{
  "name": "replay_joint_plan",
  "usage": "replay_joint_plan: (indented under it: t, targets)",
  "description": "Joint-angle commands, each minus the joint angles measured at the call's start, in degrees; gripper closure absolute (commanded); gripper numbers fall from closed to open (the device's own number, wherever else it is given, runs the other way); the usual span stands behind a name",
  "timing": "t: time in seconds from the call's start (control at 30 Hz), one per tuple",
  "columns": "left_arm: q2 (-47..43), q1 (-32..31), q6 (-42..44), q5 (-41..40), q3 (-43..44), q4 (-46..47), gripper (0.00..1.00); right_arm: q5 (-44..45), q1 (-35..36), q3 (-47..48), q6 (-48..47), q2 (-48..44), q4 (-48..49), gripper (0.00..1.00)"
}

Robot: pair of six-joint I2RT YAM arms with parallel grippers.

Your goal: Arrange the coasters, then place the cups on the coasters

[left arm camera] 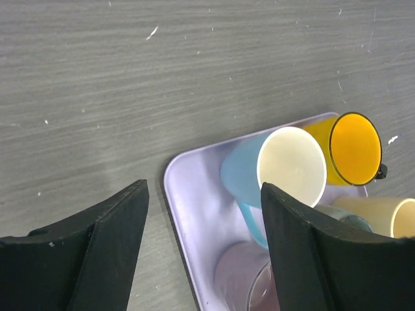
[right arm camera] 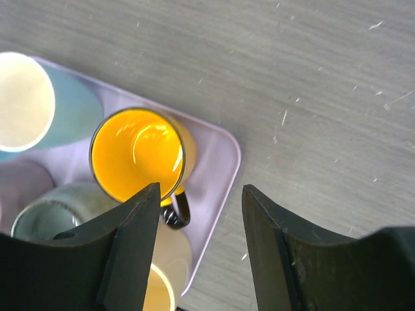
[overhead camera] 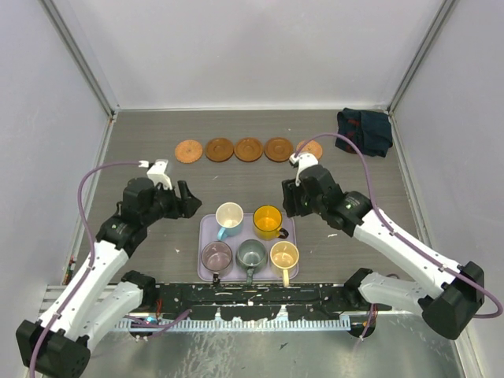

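- five coasters (overhead camera: pixel 248 149) lie in a row on the surface (overhead camera: pixel 236 185), well beyond the tray (overhead camera: pixel 206 224).
- five cups (overhead camera: pixel 252 252) stand together on the tray, all upright.
- left fingers (left arm camera: pixel 84 259) are spread wide, holding nothing, above the tray's left edge near the light blue cup (left arm camera: pixel 243 178).
- right fingers (right arm camera: pixel 130 259) are spread apart, empty, above the tray's right edge beside the orange-yellow cup (right arm camera: pixel 137 153).
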Motion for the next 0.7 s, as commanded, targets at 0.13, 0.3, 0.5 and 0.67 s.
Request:
replay_joint_plan:
  t: [0.13, 0.3, 0.5, 0.67]
  targets:
    - [-4.5, -1.3, -2.8, 3.3, -2.9, -1.2, 0.27, 2.0, 6.4, -4.2, 6.8, -4.0, -3.3, 0.43]
    - [-4.6, -2.8, -3.6, 4.0, -3.5, 0.0, 0.27, 1.9, 8.1, -6.2, 8.1, -4.0, -3.3, 0.43]
    - [-4.8, -5.7, -3.8, 2.0, -4.8, 0.2, 0.26, 2.3, 9.6, -8.6, 9.3, -3.1, -2.2, 0.44]
    - [-3.2, -10.6, -3.9, -0.9, -4.6, 0.5, 0.26, 1.4, 10.0, -9.6, 9.1, -2.8, -0.6, 0.44]
